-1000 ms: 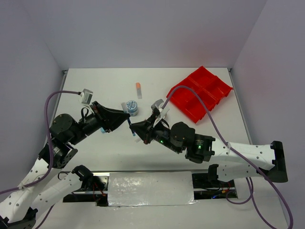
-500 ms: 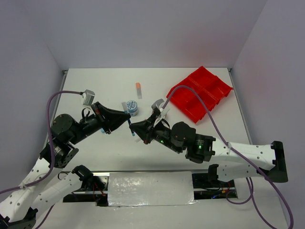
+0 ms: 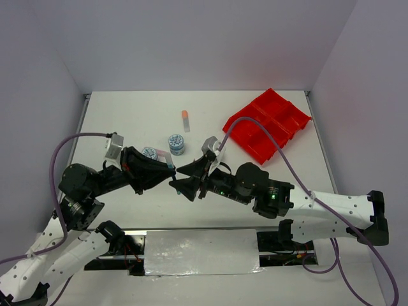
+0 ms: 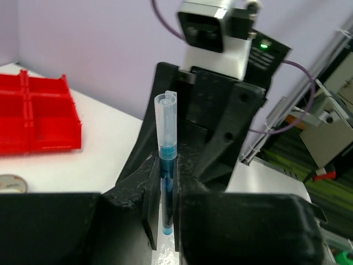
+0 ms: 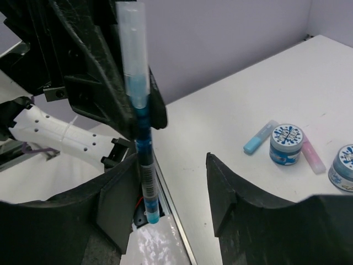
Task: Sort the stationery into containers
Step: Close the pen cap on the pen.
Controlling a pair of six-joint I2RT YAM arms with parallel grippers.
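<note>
One blue pen, clear-capped, stands clamped in the left hand; the right hand is spread wide.

White links, black joints, purple cables; left claw and right claw black.

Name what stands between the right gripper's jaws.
A blue pen, upright near one side of the open right gripper, shut in the left gripper's jaws; both wrist views show it.
</note>
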